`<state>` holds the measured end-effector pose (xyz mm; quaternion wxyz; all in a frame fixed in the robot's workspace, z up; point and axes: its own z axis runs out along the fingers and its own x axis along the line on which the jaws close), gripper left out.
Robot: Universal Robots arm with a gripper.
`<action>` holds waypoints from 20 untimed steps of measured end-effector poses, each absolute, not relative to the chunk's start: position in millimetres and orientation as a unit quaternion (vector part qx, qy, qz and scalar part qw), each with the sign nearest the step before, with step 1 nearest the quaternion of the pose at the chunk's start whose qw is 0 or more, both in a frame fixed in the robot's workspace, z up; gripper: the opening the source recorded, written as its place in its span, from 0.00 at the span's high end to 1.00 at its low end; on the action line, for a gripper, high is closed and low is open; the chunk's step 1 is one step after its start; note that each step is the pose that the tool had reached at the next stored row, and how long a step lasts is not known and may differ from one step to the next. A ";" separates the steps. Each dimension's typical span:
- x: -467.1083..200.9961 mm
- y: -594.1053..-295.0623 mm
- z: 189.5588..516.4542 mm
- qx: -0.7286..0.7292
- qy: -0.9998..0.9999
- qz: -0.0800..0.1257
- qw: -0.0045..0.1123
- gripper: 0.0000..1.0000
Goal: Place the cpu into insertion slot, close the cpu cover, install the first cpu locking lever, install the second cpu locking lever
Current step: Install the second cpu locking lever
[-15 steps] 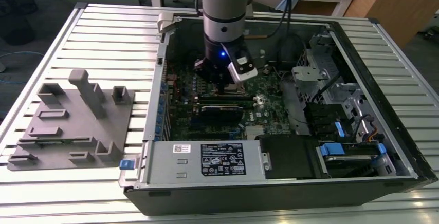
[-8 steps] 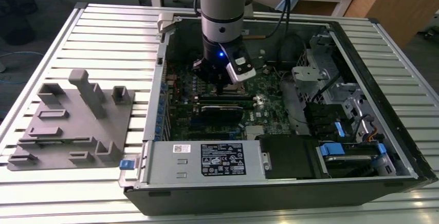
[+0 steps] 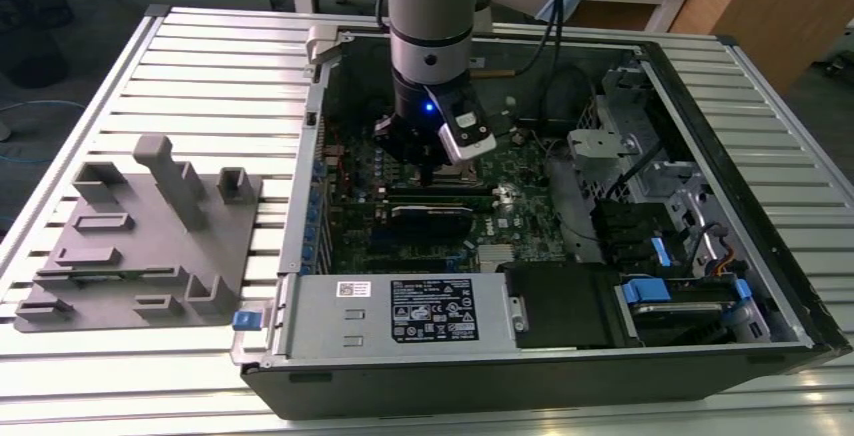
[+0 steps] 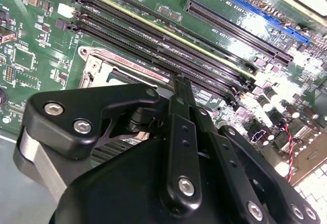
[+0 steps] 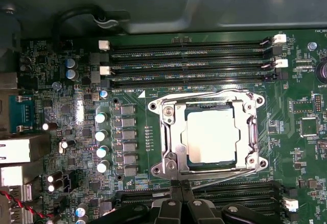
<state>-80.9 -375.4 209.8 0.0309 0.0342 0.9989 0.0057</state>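
The cpu [image 5: 212, 134], a pale square chip, lies flat in the insertion slot [image 5: 188, 132] on the green board. The silvery cpu cover [image 5: 171, 144] lies down around it, and the chip shows through its cut-out. Thin wire levers run along the frame's edges [image 5: 254, 132]. My gripper [image 5: 181, 187] is shut with its black fingers pressed together and nothing visible between them. Its tips sit at the socket's edge, on the side by the nearer memory slots. In the second wrist view the gripper [image 4: 180, 83] hangs just over a corner of the silvery socket frame [image 4: 96, 65]. In the exterior view the gripper [image 3: 430, 168] reaches down inside the open computer case.
Long black memory slots [image 5: 189, 55] flank the socket on two sides. Capacitors [image 5: 101, 134] stand in a row beside it. The case walls [image 3: 747, 86], a metal box [image 3: 400, 311] and a drive cage [image 3: 627, 156] ring the board. A grey fixture [image 3: 147, 226] lies on the slatted table.
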 end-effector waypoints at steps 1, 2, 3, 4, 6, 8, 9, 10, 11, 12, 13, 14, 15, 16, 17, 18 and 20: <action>-80.9 -375.4 209.7 0.034 0.999 0.006 0.031 0.90; -81.0 -375.4 209.7 0.034 0.999 0.006 0.031 0.90; -81.1 -375.3 209.6 0.034 0.999 0.006 0.031 0.90; -81.4 -375.3 209.5 0.034 0.999 0.006 0.031 0.90; -82.1 -375.3 209.4 0.034 0.999 0.006 0.031 0.90; -82.8 -375.3 209.4 0.034 0.999 0.006 0.031 0.90; -83.0 -375.3 209.4 0.034 0.999 0.006 0.031 0.90; -83.0 -375.3 209.4 0.034 0.999 0.006 0.031 0.90; -83.9 -375.4 209.4 0.034 0.999 0.006 0.031 0.90; -84.7 -375.4 209.4 0.034 0.999 0.006 0.031 0.90; -84.8 -375.4 209.3 0.034 0.999 0.006 0.031 0.90; -84.8 -375.4 209.3 0.034 0.999 0.006 0.031 0.90; -84.8 -375.4 209.0 0.034 0.999 0.006 0.031 0.90; -84.9 -375.4 208.7 0.034 0.999 0.006 0.031 0.90; -85.1 -375.4 208.5 0.034 0.999 0.006 0.031 0.90; -85.5 -375.4 208.3 0.034 0.999 0.006 0.031 0.90; -86.0 -375.4 208.1 0.034 0.999 0.006 0.031 0.90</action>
